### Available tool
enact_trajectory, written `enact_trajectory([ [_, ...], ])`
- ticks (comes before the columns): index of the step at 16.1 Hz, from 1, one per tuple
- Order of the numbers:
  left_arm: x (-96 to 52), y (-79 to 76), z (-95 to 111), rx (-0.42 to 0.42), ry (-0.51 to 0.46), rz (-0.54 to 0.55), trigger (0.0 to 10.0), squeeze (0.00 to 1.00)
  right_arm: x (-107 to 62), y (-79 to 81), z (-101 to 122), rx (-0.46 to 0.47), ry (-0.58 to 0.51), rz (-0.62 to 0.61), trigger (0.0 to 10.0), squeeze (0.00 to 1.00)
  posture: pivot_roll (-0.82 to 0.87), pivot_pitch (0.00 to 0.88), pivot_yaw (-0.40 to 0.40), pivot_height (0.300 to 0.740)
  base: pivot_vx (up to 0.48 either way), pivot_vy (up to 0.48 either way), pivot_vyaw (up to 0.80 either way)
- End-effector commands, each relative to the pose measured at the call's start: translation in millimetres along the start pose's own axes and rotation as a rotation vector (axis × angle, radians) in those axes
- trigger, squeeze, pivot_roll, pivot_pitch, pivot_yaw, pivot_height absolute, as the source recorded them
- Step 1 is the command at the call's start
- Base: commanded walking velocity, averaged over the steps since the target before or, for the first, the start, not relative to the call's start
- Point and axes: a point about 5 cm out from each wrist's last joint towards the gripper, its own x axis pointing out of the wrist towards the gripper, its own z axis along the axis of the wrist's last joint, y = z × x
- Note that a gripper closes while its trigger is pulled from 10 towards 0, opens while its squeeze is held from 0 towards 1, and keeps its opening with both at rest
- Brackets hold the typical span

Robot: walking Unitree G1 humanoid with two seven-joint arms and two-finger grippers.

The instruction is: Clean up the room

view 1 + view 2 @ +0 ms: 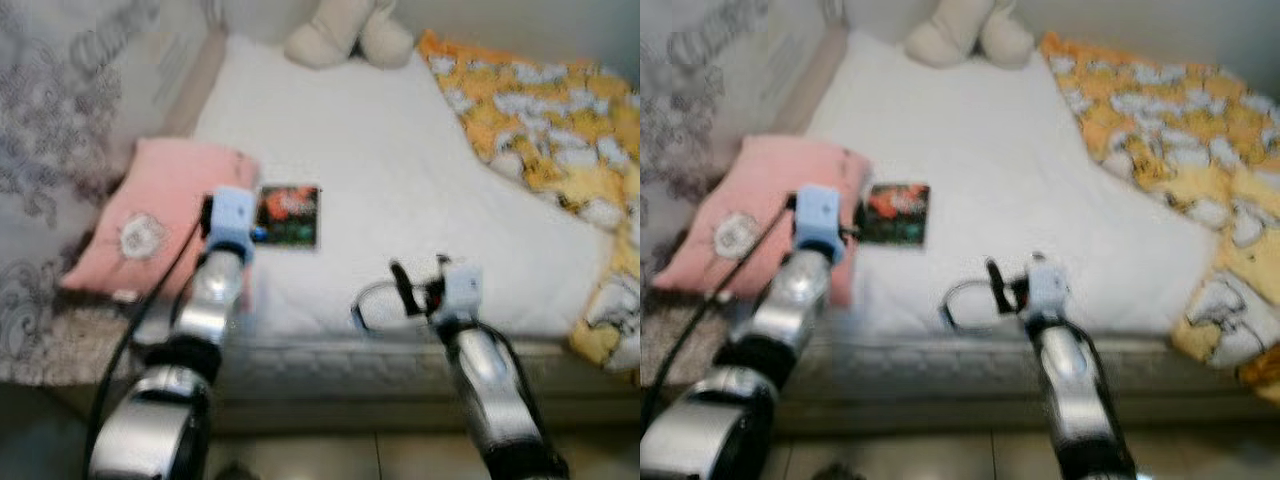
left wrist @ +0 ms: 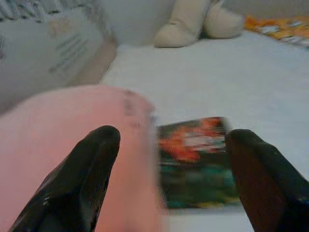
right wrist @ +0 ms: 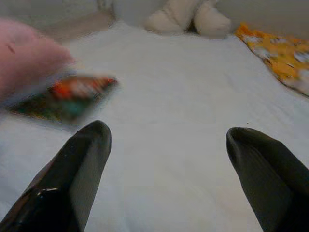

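Both silver arms reach forward over the near edge of the bed (image 1: 400,140), and the book (image 1: 289,215) is the landmark for the rest. Just short of the book and slightly to its left hovers the left end effector (image 2: 169,193), its two black fingers spread wide with the book's cover and the edge of the pink pillow (image 1: 160,215) showing between them. Well to the right of the book, the right end effector (image 3: 166,169) hangs over bare white sheet, its fingers also wide apart and holding nothing. Flat on the sheet lies the book, its left edge touching or just beside the pillow. Beyond the book, at the head of the bed, sits a cream plush toy (image 1: 350,35), and far to its right a yellow patterned blanket (image 1: 540,130) is bunched up. By my judgement the book is thin, light and fairly stiff, with a glossy, possibly slippery cover; pinching a free edge, such as the right or near one, looks best, since the soft mattress lets a finger press under it.
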Motion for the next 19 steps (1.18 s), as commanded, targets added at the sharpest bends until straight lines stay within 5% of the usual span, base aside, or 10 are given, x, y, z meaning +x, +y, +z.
enact_trajectory([
  [1,5.5,-3.6,11,0.032,-0.028,-0.018,10.0,0.0,5.5,-0.2,11,-0.008,-0.041,0.002,10.0,0.0,0.0,0.0,-0.035,0.74,0.439,0.0,0.0],
  [10,5.7,-8.7,13,0.018,-0.036,-0.031,10.0,0.0,-0.9,-5.4,11,0.011,-0.043,-0.028,10.0,0.0,-0.01,0.0,-0.034,0.74,0.0,0.0,0.07],
  [13,5.3,-12.0,18,0.035,-0.08,-0.067,10.0,0.0,-1.3,-5.8,12,0.008,-0.047,-0.029,10.0,0.0,0.0,0.0,-0.036,0.74,0.475,0.0,0.0],
  [18,1.6,-11.2,17,-0.048,-0.072,-0.04,10.0,0.0,-9.3,-24.4,39,-0.033,-0.177,-0.104,10.0,0.0,-0.01,0.0,-0.032,0.74,0.48,0.0,0.0],
  [19,-32.5,-2.5,15,-0.042,-0.152,-0.12,10.0,0.0,-40.8,-29.3,41,-0.033,-0.171,-0.12,10.0,0.0,-0.01,0.0,-0.038,0.74,0.48,0.0,0.0],
])
